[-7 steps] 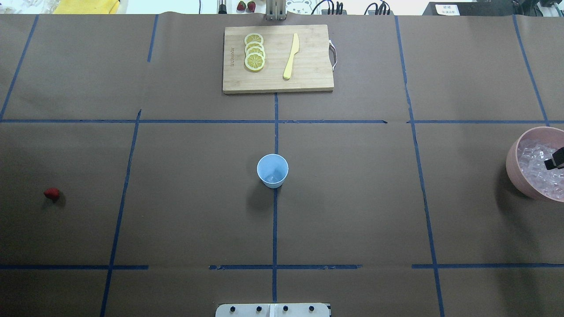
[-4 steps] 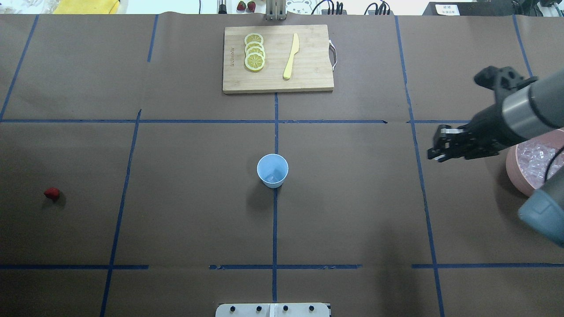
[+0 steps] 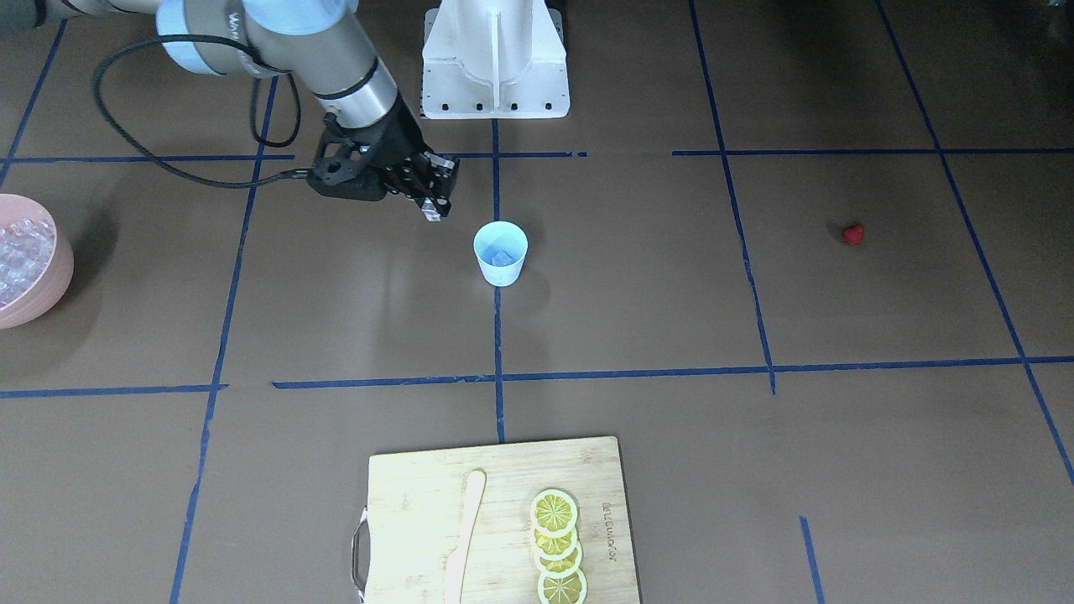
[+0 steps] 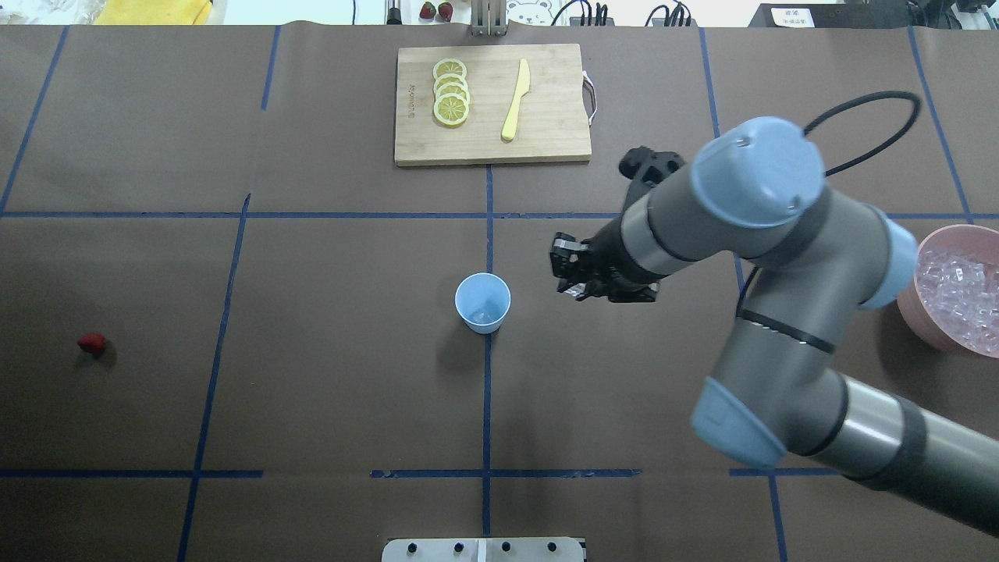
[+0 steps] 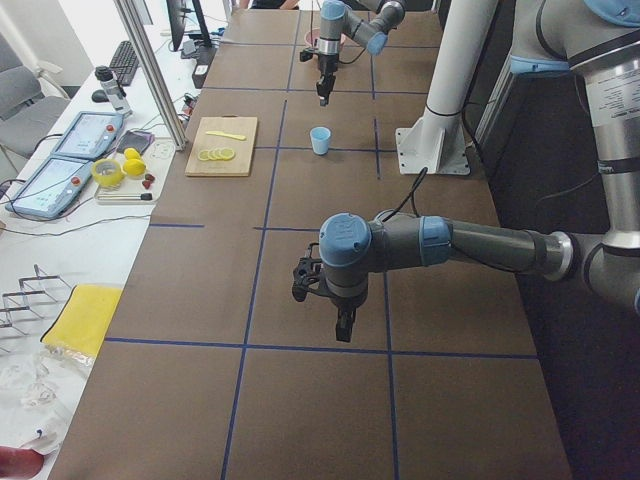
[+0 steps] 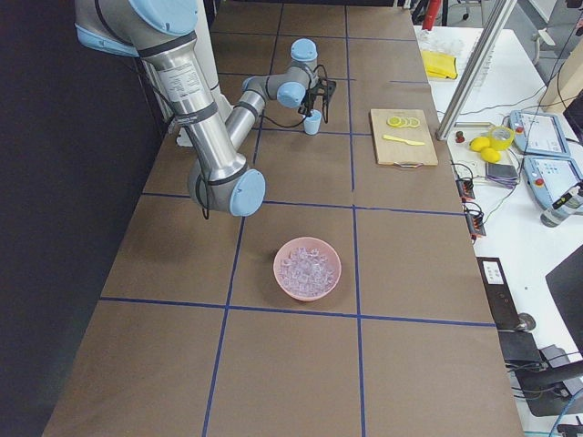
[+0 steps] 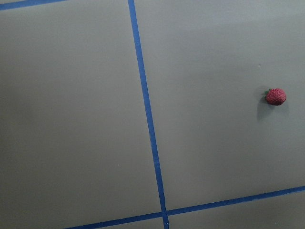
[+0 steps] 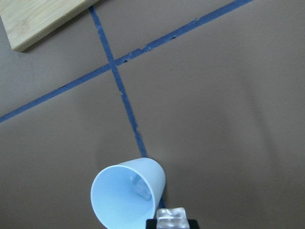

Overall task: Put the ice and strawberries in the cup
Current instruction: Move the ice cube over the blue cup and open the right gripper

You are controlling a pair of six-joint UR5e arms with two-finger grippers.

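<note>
The pale-blue cup (image 4: 482, 302) stands upright at the table's middle, with one ice cube lying inside it (image 8: 141, 191). My right gripper (image 4: 568, 275) hovers just to the right of the cup, apart from it, and is shut on a clear ice cube (image 8: 171, 215), which also shows in the front view (image 3: 432, 213). The strawberry (image 4: 91, 343) lies alone at the far left and shows in the left wrist view (image 7: 275, 96). My left gripper (image 5: 343, 325) shows only in the exterior left view, above bare table; I cannot tell whether it is open or shut.
A pink bowl (image 4: 929, 328) full of ice cubes stands at the right edge. At the back middle, a wooden cutting board (image 4: 546, 133) carries lemon slices (image 4: 451, 92) and a yellow knife (image 4: 516, 100). Blue tape lines cross the brown table.
My right arm has swung left from the pink bowl at the right edge to just beside the cup. The cup and the strawberry have not moved.
</note>
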